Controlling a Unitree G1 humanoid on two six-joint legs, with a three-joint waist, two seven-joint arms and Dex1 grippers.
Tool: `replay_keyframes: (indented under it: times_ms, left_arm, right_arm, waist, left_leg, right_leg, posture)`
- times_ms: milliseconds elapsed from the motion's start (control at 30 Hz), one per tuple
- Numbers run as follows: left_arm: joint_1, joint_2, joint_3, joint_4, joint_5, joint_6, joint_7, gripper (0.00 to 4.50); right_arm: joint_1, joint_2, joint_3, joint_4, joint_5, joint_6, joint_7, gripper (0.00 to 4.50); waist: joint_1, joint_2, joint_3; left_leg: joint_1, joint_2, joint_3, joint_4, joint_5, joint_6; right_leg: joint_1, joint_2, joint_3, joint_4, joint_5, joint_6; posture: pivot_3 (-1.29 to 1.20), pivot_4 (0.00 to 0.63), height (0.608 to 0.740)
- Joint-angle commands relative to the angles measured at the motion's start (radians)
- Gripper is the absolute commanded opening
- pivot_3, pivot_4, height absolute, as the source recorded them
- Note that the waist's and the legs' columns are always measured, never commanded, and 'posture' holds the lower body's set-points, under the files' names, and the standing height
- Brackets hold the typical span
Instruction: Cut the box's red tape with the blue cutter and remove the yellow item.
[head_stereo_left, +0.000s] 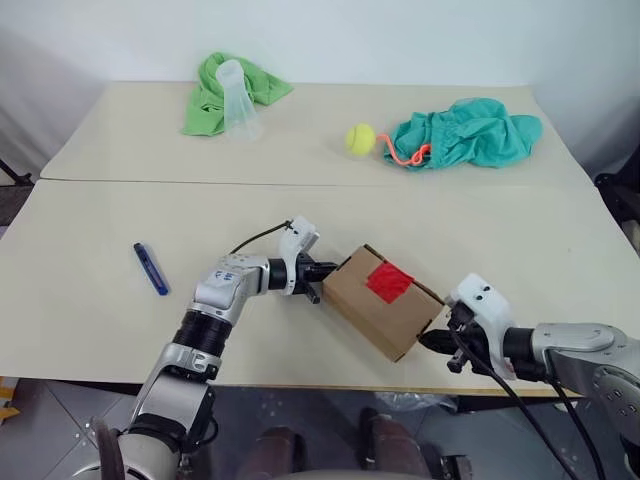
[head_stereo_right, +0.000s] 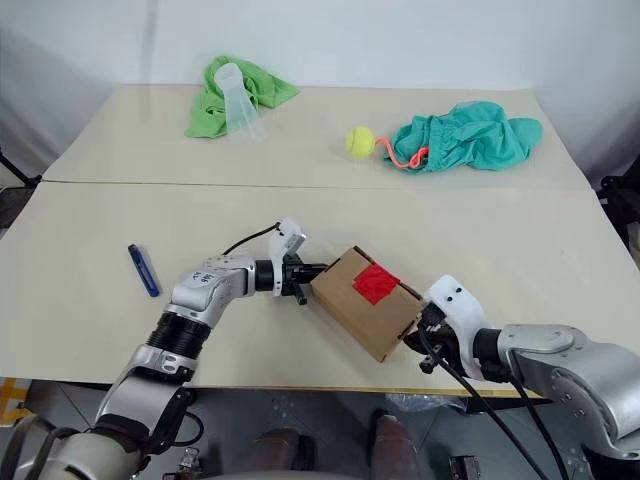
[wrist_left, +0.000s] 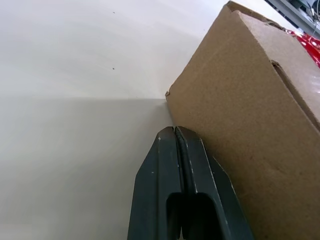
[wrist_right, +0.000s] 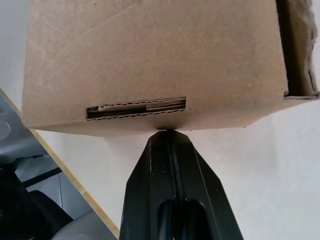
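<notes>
Box: the box (head_stereo_left: 383, 302) lies on the pale bench (head_stereo_left: 80, 320) near its front edge, turned at an angle, flaps down.
Red tape: the red tape (head_stereo_left: 389, 282) is a small patch on top of the box, uncut, across the flap seam.
Left pincer: the left pincer (head_stereo_left: 314, 278) has its two black fingers pressed together, gripping nothing; its tip is against the box's left end face, low down by the corner where the carton meets the bench.
Right pincer: the right pincer (head_stereo_left: 437, 340) is likewise closed and empty; its tip touches the box's right end, just below a slot in the cardboard, close to the bench's front edge.
Box relative to pincers: it sits between the two, one closed tip at each end.
Blue cutter: the blue cutter (head_stereo_left: 151, 268) lies flat on the bench, well apart to the left of the box, untouched.
Beyond the box: a tennis ball (head_stereo_left: 360, 138) with an orange-pink cord (head_stereo_left: 404, 156), a teal cloth (head_stereo_left: 470, 133), a green cloth (head_stereo_left: 212, 100) and a clear cup (head_stereo_left: 237, 98) at the far side.
</notes>
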Motion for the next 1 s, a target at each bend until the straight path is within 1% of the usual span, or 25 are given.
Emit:
replay_keyframes:
  times_ms: [33,233,400,567,600,667,700,733,767,833,867,900,967,1000]
  left_arm:
    - [-0.024,-0.023,-0.018,0.004,-0.008,-0.021,-0.056,0.03]
    - [-0.04,0.024,0.035,0.029,-0.009,-0.028,-0.061,0.03]
    - [-0.057,0.043,0.066,0.042,-0.009,-0.028,-0.051,0.03]
    - [-0.059,0.074,0.105,0.007,-0.003,-0.026,-0.016,0.03]
    - [-0.063,0.094,0.116,-0.009,-0.006,-0.003,-0.013,0.2]
    - [-0.066,0.127,0.146,-0.042,-0.009,0.01,0.01,0.52]
    - [-0.066,0.138,0.161,-0.055,-0.01,0.013,0.028,0.78]
    - [-0.064,0.147,0.175,-0.069,-0.013,0.017,0.044,1.06]
    - [-0.061,0.155,0.192,-0.083,-0.018,0.023,0.06,1.44]
    - [-0.052,0.17,0.227,-0.124,-0.027,0.044,0.095,1.99]
    - [-0.044,0.178,0.246,-0.155,-0.028,0.054,0.121,2.32]
    - [-0.034,0.182,0.266,-0.189,-0.032,0.068,0.147,2.56]
    - [-0.011,0.181,0.303,-0.261,-0.036,0.088,0.205,3.27]
    - [0.006,0.175,0.328,-0.312,-0.04,0.104,0.244,3.55]
  right_arm:
    - [0.007,-0.024,-0.052,-0.026,0.01,-0.028,0.001,0.0]
    - [0.099,-0.092,-0.143,0.004,-0.001,-0.059,0.038,0.0]
    - [0.144,-0.128,-0.174,0.027,0.002,-0.101,0.061,0.0]
    - [0.175,-0.19,-0.222,0.078,-0.039,-0.177,0.086,0.0]
    - [0.163,-0.202,-0.248,0.1,-0.038,-0.199,0.099,0.0]
    - [0.124,-0.213,-0.304,0.14,-0.019,-0.246,0.139,0.36]
    - [0.098,-0.212,-0.322,0.161,-0.01,-0.269,0.151,0.54]
    - [0.074,-0.216,-0.33,0.182,-0.006,-0.289,0.163,0.84]
    - [0.047,-0.219,-0.333,0.202,0.0,-0.305,0.174,1.24]
    - [-0.001,-0.226,-0.322,0.235,0.016,-0.339,0.21,1.9]
    - [-0.031,-0.226,-0.306,0.253,0.024,-0.362,0.232,2.27]
    - [-0.057,-0.225,-0.286,0.272,0.028,-0.384,0.252,2.54]
    - [-0.098,-0.225,-0.236,0.306,0.017,-0.443,0.297,3.35]
    - [-0.121,-0.22,-0.2,0.324,0.007,-0.482,0.328,3.67]
  waist:
    - [0.0,0.0,0.0]
    - [0.0,0.0,0.0]
    - [-0.001,-0.001,0.0]
    - [-0.001,-0.001,0.001]
    - [-0.001,-0.001,0.001]
    - [-0.002,-0.002,0.001]
    - [-0.004,-0.002,0.001]
    - [-0.004,-0.002,0.001]
    - [-0.003,-0.002,0.001]
    - [-0.003,-0.002,0.001]
    - [-0.002,-0.003,0.002]
    - [-0.003,-0.003,0.002]
    - [-0.002,-0.003,0.002]
    - [-0.002,-0.003,0.002]
  left_leg:
    - [0.0,0.0,0.0,0.0,0.0,0.0]
    - [0.0,0.0,0.0,0.0,0.0,0.001]
    - [0.0,0.0,0.0,0.0,0.0,0.001]
    - [0.0,0.0,0.0,0.0,0.0,0.001]
    - [0.0,0.0,0.0,0.0,0.0,0.001]
    - [0.0,0.0,0.0,0.0,0.0,0.001]
    - [0.0,0.0,0.0,0.0,0.0,0.001]
    - [0.0,0.0,0.001,0.0,0.0,0.001]
    - [0.0,0.001,0.0,0.0,0.0,0.001]
    - [0.0,0.001,0.0,0.0,0.0,0.0]
    - [0.0,0.001,0.0,0.0,0.0,0.0]
    - [0.0,0.001,0.0,0.0,0.0,0.0]
    - [0.0,0.001,0.0,0.0,0.0,0.0]
    - [0.0,0.001,0.0,0.0,0.0,0.0]
  right_leg:
    - [0.0,0.0,0.0,0.0,0.0,0.0]
    - [0.0,0.0,0.0,0.0,0.0,0.0]
    - [0.0,0.0,0.0,0.0,0.0,0.0]
    - [0.0,0.0,0.0,0.0,0.0,0.0]
    - [0.0,0.0,0.0,0.0,0.0,0.0]
    - [0.0,0.0,0.0,0.0,0.0,0.0]
    - [0.0,0.0,0.0,0.0,0.0,0.0]
    - [0.0,0.0,0.0,0.0,0.0,0.0]
    - [0.0,0.001,0.0,0.0,0.0,0.0]
    - [0.0,0.001,0.0,0.001,0.0,0.0]
    - [0.0,0.001,0.0,0.001,0.0,0.0]
    - [0.0,0.0,0.0,0.001,0.0,0.0]
    - [0.0,0.0,0.0,0.0,0.0,0.001]
    - [0.0,0.0,0.0,0.0,0.0,0.001]
  posture:
    - [0.0,0.15,0.74]
    - [0.0,0.15,0.74]
    - [0.0,0.15,0.74]
    - [0.0,0.15,0.74]
    - [0.0,0.15,0.74]
    - [0.0,0.15,0.74]
    - [0.0,0.15,0.74]
    - [0.0,0.15,0.74]
    - [0.0,0.15,0.74]
    - [0.0,0.15,0.74]
    - [0.0,0.15,0.74]
    - [0.0,0.15,0.74]
    - [0.0,0.15,0.74]
    - [0.0,0.15,0.74]
